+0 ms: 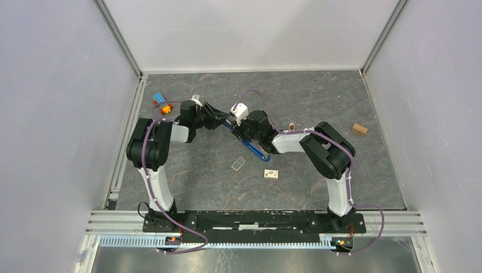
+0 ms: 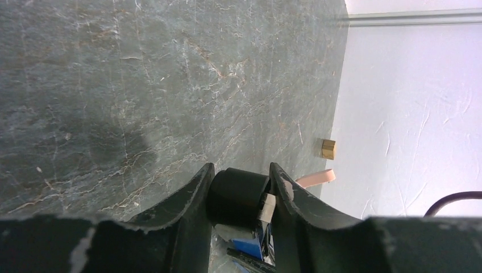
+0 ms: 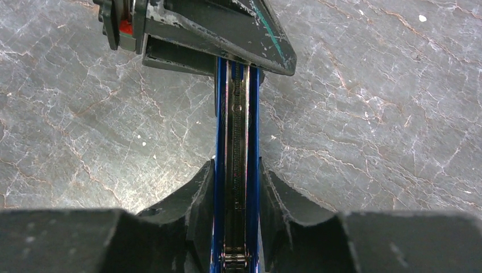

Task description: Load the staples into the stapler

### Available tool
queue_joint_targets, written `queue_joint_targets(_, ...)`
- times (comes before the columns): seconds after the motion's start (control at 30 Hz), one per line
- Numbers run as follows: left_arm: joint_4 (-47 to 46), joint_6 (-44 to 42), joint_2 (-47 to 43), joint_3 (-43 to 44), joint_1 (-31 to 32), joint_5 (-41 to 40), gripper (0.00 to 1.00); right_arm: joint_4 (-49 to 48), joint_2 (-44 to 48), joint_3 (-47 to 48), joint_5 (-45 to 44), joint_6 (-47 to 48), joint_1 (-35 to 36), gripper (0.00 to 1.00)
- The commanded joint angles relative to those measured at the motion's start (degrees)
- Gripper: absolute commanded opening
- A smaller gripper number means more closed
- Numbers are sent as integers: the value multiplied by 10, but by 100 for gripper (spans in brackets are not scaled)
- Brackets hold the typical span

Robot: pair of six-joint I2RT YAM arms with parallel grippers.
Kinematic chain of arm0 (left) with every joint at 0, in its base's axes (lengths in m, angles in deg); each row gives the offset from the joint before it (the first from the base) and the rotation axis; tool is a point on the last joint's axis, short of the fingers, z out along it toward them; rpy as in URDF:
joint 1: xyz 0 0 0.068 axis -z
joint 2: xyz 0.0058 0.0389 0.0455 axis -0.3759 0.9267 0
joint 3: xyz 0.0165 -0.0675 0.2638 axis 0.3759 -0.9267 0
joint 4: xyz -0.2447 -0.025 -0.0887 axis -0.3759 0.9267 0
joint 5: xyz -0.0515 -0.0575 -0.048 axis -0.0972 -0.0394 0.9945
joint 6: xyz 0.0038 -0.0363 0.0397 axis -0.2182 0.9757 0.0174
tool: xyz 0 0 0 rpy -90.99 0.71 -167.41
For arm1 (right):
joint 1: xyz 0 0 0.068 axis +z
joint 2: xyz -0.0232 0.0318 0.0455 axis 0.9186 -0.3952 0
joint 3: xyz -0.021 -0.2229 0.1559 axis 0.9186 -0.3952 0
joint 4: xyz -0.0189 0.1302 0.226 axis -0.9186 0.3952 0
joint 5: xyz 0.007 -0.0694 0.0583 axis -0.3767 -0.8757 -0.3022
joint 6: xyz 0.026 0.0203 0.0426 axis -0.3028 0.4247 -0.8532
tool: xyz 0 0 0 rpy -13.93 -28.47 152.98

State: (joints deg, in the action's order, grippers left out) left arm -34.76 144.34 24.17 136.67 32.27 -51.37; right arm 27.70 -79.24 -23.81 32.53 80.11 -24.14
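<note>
Above the table's (image 1: 318, 102) middle, the right gripper (image 3: 236, 170) clamps the stapler (image 3: 237, 114) steady while the left gripper (image 2: 241, 170) pinches its black end, likely to open it for the staples (image 1: 238, 164).

Near end of stapler (image 3: 237, 142) off-frame

One stapler (image 1: 253, 147), one strip of staples (image 1: 238, 164), one small pink-and-white piece (image 1: 271, 174), one wooden block (image 1: 358, 129), one pale pink strip (image 1: 291, 125); toy bricks (image 1: 161, 103) in one cluster, blue and orange, seemingly three; two arms (image 1: 150, 148); one table (image 1: 199, 182)
</note>
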Motion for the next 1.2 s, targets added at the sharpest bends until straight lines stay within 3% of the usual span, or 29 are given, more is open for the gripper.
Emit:
queue_joint_targets(0.0,-22,-14,-5,16,-1,3,37,-5,36,10,-4,13,-4,39)
queue_joint_targets(0.13,-17,-36,1,41,0,5,23,31,69,-3,14,26,-16,50)
queue_joint_targets(0.3,-15,-71,3,60,0,5,16,94,125,-32,43,47,-35,55)
queue_joint_targets(0.6,-55,-159,-18,69,0,37,9,183,219,-116,58,89,-63,56)
queue_joint_targets(0.83,0,-224,-32,92,0,84,8,198,226,-135,70,117,-86,59)
queue_joint_targets(1.0,22,-242,-42,93,0,89,8,181,208,-137,109,96,-86,53)
queue_joint_targets(1.17,48,-253,-49,100,0,87,10,182,193,-140,86,77,-86,45)
